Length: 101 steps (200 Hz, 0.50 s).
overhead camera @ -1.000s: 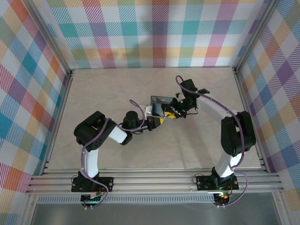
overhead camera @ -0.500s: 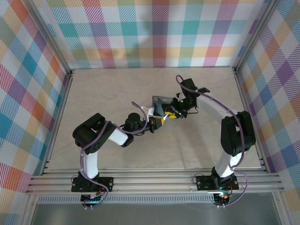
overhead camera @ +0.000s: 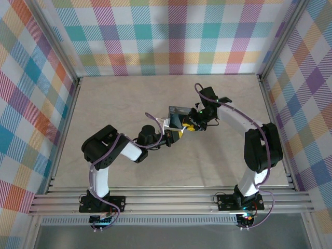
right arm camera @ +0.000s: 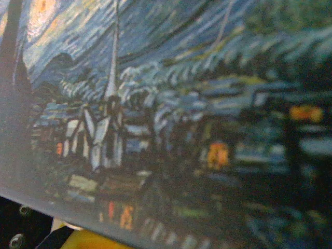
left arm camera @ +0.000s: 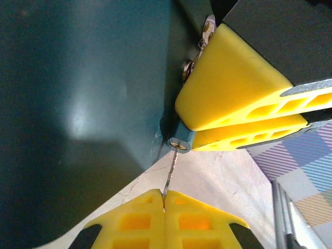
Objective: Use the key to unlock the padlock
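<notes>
The padlock (overhead camera: 178, 115) is held off the table mid-scene, beside a box with its dark teal side (left arm camera: 93, 104) close to the left wrist camera and its starry-night face (right arm camera: 171, 104) across the right wrist view. My right gripper (overhead camera: 191, 126) is shut on the padlock. My left gripper (left arm camera: 164, 193) is shut on the key (left arm camera: 173, 168). The thin serrated blade points up, with its tip at the round silver keyhole (left arm camera: 180, 144). In the top view the left gripper (overhead camera: 175, 136) sits just below-left of the padlock.
The beige table (overhead camera: 124, 104) is fenced by aluminium rails, with checked walls on three sides. Both arms meet near the table's centre. A purple cable (overhead camera: 205, 93) loops above the right wrist.
The left arm has hardly moved. The right arm and the padlock have stayed put.
</notes>
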Motion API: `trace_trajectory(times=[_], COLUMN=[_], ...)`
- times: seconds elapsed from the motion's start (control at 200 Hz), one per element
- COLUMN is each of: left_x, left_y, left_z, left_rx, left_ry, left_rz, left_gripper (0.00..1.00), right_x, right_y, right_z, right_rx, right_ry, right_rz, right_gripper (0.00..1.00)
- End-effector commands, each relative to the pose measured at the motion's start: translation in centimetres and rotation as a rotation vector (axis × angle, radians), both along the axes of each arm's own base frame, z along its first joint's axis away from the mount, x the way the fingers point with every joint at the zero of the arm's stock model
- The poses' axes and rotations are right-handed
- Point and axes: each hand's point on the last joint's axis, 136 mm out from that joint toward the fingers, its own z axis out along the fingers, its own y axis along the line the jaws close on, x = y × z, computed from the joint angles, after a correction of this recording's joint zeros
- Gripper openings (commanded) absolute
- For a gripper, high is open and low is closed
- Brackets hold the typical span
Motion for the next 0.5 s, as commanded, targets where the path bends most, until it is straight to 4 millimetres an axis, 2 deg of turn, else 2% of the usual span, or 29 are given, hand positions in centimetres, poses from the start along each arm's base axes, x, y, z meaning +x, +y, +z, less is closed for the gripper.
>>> trace_trajectory(times=[0.0,0.2,0.5], left_x=[1.7,2.7,2.4], left_y=[-0.3,0.7,0.5], left_z=[5.6,5.0,5.2], left_rx=[-0.164,-0.169,-0.162], left_ry=[-0.095,-0.062,-0.084], left_rz=[-0.025,-0.031,-0.047], left_gripper=[0.0,0.0,0.0], right_x=[-2.3,-2.8,-3.0], right_y=[2.1,2.5,1.8], right_z=[0.6,0.3,0.3], right_rx=[0.064,0.095,0.041], right_ry=[0.05,0.06,0.057], right_rz=[0.086,0.11,0.124], right_gripper=[0.0,0.0,0.0])
